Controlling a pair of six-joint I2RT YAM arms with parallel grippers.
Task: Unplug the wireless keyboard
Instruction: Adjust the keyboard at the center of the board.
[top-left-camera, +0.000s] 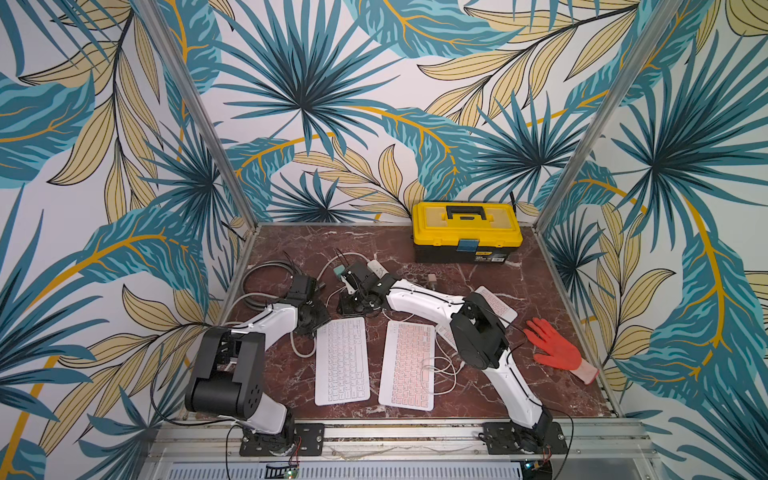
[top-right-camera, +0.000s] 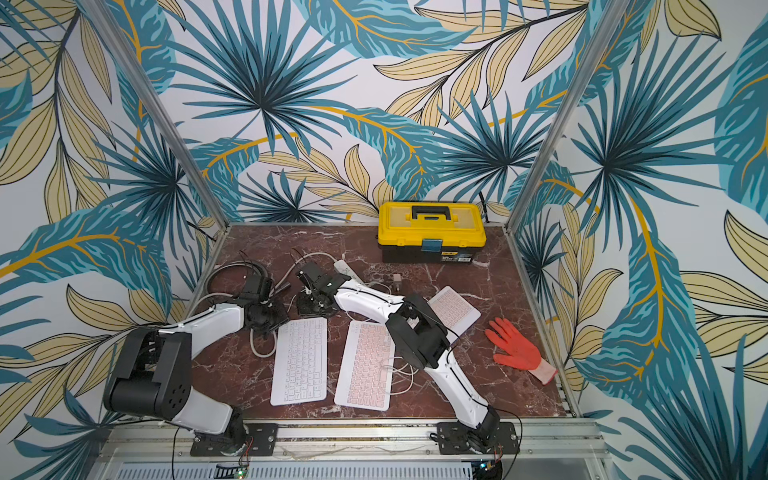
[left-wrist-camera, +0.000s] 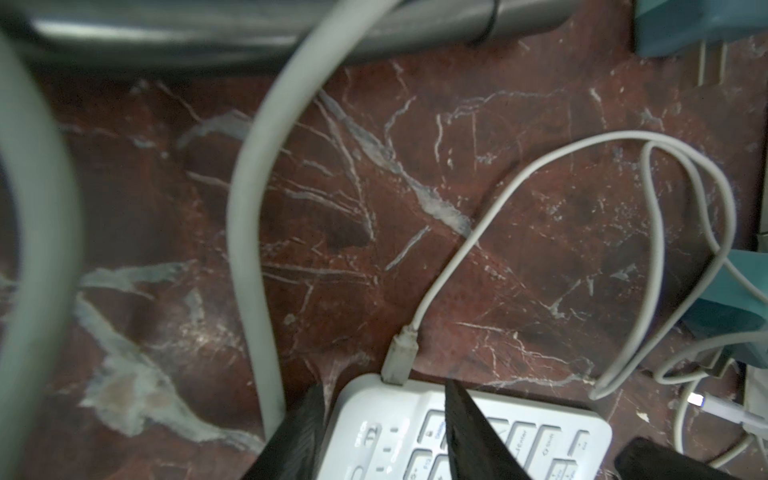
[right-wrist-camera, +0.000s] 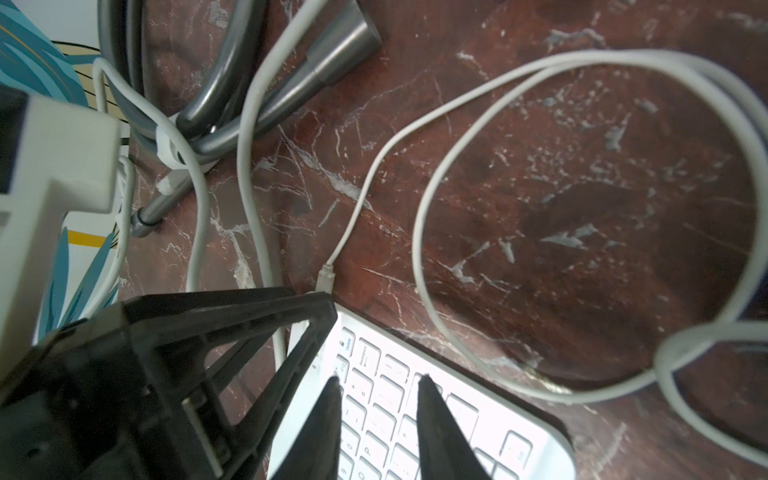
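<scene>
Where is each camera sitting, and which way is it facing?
Top views: high behind the robot, looking down at the white keyboard; both arms show.
Left wrist: over the keyboard's corner, facing its grey cable plug; left gripper shows.
Right wrist: over the keys, facing that plug; right gripper shows.
Shared: both wrists see the plug.

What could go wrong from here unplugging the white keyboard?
1. The left gripper straddles the flat white keyboard's corner, short of the small white cable plug; closing here would likely pinch the keyboard instead.
2. The right gripper sits over the keys; unless it presses firmly, the keyboard may slide with the pull.
</scene>
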